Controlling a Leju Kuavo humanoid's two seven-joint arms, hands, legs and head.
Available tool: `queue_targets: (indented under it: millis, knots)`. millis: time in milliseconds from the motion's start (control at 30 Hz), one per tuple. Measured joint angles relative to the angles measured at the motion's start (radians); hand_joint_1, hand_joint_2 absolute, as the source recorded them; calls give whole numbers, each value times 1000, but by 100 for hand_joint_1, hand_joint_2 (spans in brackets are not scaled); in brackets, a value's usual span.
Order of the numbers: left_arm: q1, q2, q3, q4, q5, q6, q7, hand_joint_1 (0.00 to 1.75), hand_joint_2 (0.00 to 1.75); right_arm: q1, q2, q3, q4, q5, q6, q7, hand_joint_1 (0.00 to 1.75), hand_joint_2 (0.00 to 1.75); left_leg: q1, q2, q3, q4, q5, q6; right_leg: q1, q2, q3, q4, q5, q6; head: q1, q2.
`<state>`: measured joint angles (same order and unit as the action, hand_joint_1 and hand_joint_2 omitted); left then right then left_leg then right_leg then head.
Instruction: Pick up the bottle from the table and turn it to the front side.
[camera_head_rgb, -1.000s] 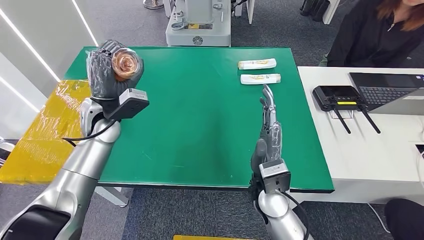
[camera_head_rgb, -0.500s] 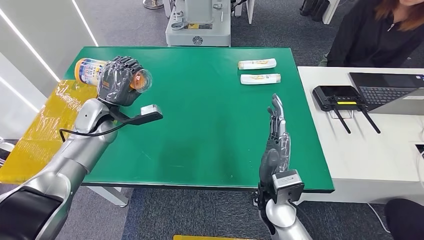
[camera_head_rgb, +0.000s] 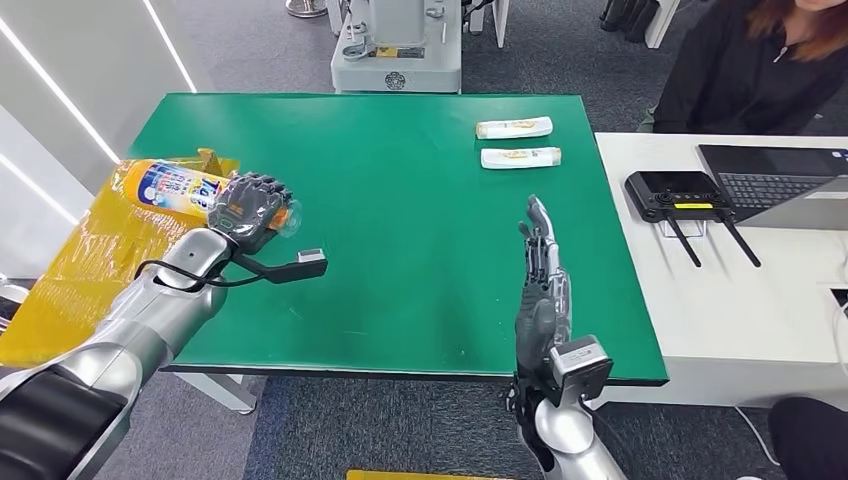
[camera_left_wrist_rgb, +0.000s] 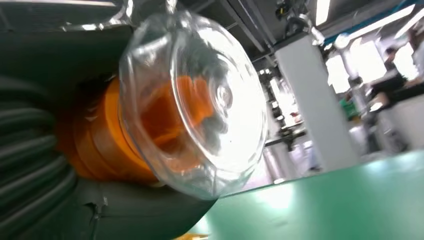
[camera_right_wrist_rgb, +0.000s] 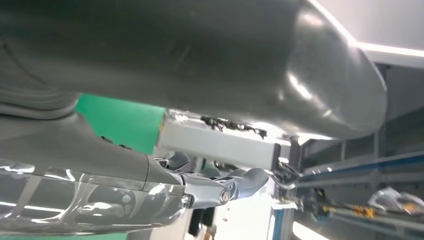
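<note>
One bottle (camera_head_rgb: 175, 187) sideways within left hand's (camera_head_rgb: 253, 207) curled fingers (camera_head_rgb: 262, 186).

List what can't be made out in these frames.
- Bottle label text: too small in the head view.
- Bottle neck: wrapped by the left robot hand; the left wrist view gives a blurred clear cap.
- Two tubes on the green table: print too small.
- Right robot hand: edge-on, palm hidden.
</note>
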<state>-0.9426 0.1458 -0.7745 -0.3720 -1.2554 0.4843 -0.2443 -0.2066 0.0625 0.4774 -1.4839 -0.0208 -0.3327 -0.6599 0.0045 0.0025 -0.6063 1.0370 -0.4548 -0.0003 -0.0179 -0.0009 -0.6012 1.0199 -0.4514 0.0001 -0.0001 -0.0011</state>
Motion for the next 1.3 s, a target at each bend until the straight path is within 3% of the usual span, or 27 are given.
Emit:
queue_targets:
  millis: [133, 567, 1000, 1167, 1300]
  knots:
    - [-2, 4, -7, 27, 4, -11, 52, 175, 175, 1, -4, 15, 33, -10, 16, -21, 0, 0, 0, 0, 0, 0, 0, 0, 0, 0, 0, 0, 0, 0, 0, 0]
    - [-3, 18, -10, 56, -32, -8, 83, 175, 175, -10, -5, 49, 103, -24, 42, -32, 0, 0, 0, 0, 0, 0, 0, 0, 0, 0, 0, 0, 0, 0, 0, 0]
    - [-7, 30, -37, 59, -78, 42, 41, 175, 175, -45, -5, 76, 176, -54, 70, -40, 0, 0, 0, -1, -1, 0, 0, 0, 0, 0, 0, 0, 0, 0, 0, 0]
    - [2, 25, -25, 60, 52, 130, -34, 175, 175, -80, -5, 92, 214, -80, 84, -40, 0, 0, 0, -1, 0, 0, 0, 0, 0, 0, 0, 0, 0, 0, 0, 0]
    - [22, 8, 30, 60, 180, 144, -93, 175, 175, -100, -5, 100, 245, -92, 91, -40, 0, 0, 0, -1, -1, 0, 0, 0, 0, -1, 0, 0, 0, 0, 0, 0]
